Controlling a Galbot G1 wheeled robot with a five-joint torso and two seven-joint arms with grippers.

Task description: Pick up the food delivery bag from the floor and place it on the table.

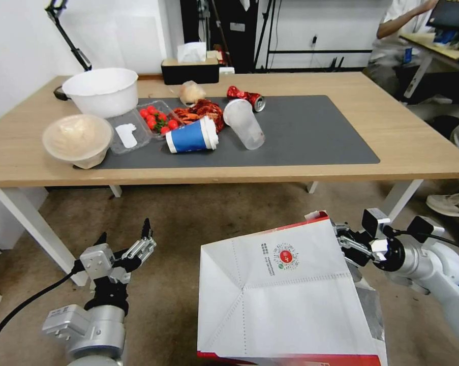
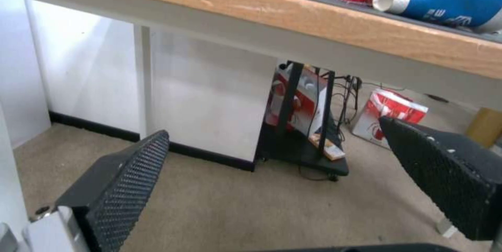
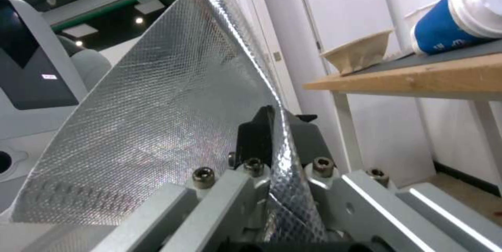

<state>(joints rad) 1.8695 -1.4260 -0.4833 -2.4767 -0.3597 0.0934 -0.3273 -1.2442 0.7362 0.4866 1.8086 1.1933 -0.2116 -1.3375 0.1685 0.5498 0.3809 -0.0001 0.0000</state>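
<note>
Pinching the bag (image 1: 290,290) by its foil-lined rim, probably because a thin edge is the easiest thing for a flat two-finger clamp to bite. Right gripper (image 1: 352,247) closed tight on that rim at about 2 o'clock of the bag in the head view; in the right wrist view, foil wall (image 3: 172,118) sandwiched right between the dark pads, running straight up out of the clamp. Hanging tilted from that one corner, white face with the red logo (image 1: 285,255) turned up toward the camera, red edge along the bottom. Looks lifted off the carpet (image 1: 188,218), though hard to be sure from here, and below tabletop height, short of the table (image 1: 417,152) near edge at 12 o'clock.

Left gripper (image 1: 123,243) parked low at 9 o'clock of the bag, well apart from it, fingers spread wide and holding nothing, pointed under the table.

Landing spot worth a thought: left half of the mat (image 1: 310,132) crowded with a blue cup (image 1: 191,136), a clear cup (image 1: 245,123), a bowl (image 1: 78,140) and food scraps, right half open, so probably heading there
</note>
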